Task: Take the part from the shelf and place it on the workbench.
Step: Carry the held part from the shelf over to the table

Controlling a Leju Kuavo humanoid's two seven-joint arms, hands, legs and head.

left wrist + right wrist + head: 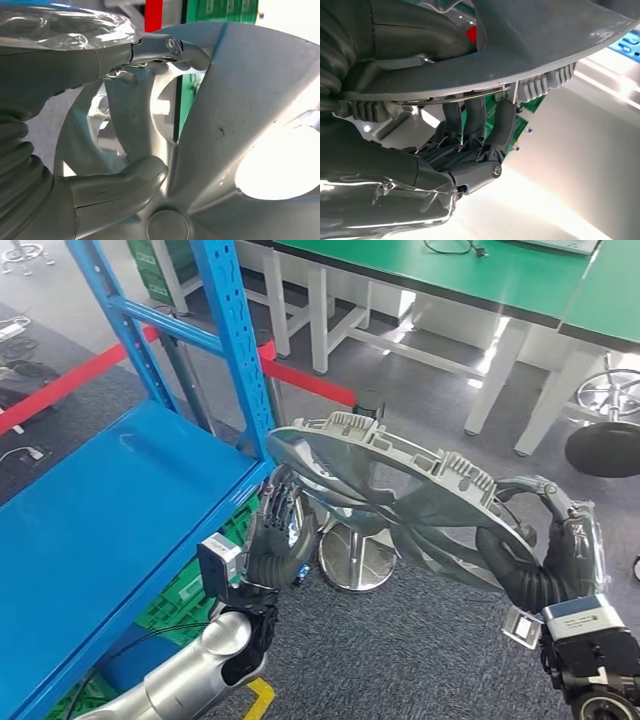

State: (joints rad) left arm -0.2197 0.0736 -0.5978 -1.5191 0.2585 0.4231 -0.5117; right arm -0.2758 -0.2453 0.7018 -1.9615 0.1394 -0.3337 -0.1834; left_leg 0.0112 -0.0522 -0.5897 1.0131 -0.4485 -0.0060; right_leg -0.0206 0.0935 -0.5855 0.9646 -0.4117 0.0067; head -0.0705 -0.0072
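Both hands, left hand [275,535] and right hand [555,555], have fingers [501,122] clamped on the wheel cover [392,485], clear of the shelf [98,530]. The carry to the tabletop [468,270] wants level, matched arms.

silver part [392,475], blue shelf [98,530], green workbench [483,270]

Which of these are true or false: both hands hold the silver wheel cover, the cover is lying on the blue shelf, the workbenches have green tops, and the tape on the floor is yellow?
1. Both hands hold the silver wheel cover. True: the left hand and right hand grip opposite edges.
2. The cover lies on the blue shelf. False: it is held in the air beside the shelf.
3. The workbenches have green tops. True.
4. The floor tape is yellow. True.
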